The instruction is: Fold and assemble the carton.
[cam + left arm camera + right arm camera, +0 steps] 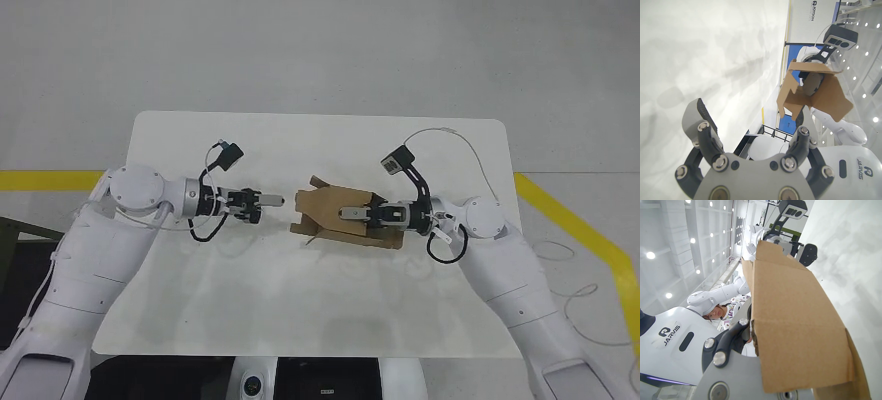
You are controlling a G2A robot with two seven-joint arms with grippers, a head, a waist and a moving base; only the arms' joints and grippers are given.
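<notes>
left gripper (751,109): released, pointed at carton (325,205), apart from it
right gripper (350,213): grasping carton wall, one finger inside
carton: partly folded, over surface (320,300)

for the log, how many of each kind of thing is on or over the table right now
cardboard carton: 1
grippers: 2 (left gripper open, right gripper gripping the carton)
total: 3

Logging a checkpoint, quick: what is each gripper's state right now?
Left gripper: open, holding nothing, apart from the carton.
Right gripper: closed on a wall of the carton.
</notes>
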